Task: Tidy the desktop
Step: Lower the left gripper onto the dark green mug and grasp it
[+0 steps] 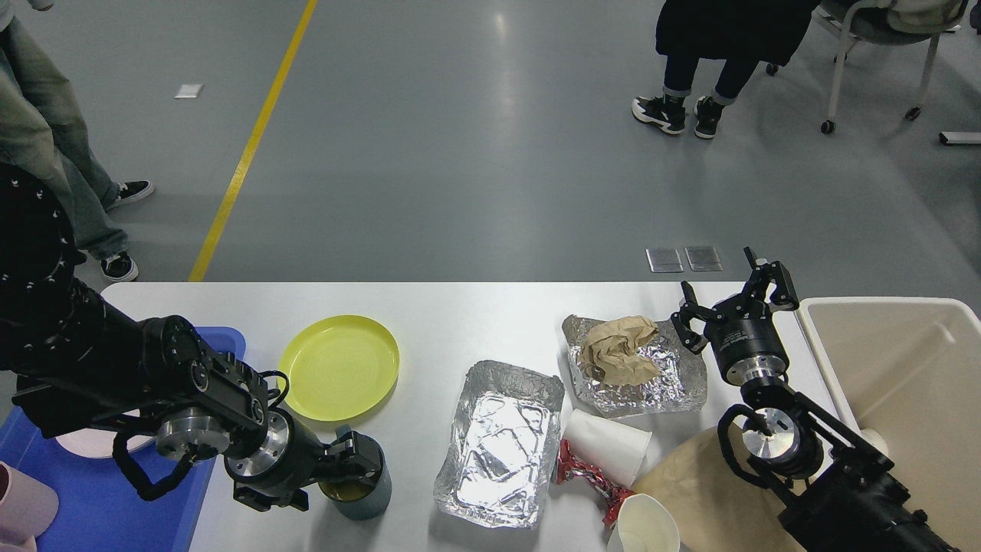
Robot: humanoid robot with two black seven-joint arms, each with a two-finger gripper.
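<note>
The white desktop [475, 314] holds a yellow plate [339, 366], an empty foil tray [502, 441] and a foil sheet [674, 383] with crumpled brown paper [617, 349] on it. A white paper cup [605, 452] lies on its side, a second paper cup [642, 525] stands at the front edge, and a red wrapper [586, 479] lies between them. My left gripper [360, 458] is closed on the rim of a grey-blue cup [364, 498] near the front left. My right gripper [732, 299] is open and empty, just right of the foil sheet.
A blue tray [100, 498] at the left holds a pink plate [84, 445] and a pink cup [23, 506]. A beige bin [904, 383] stands at the right. A brown paper bag [690, 491] lies under my right arm. People stand and sit beyond the table.
</note>
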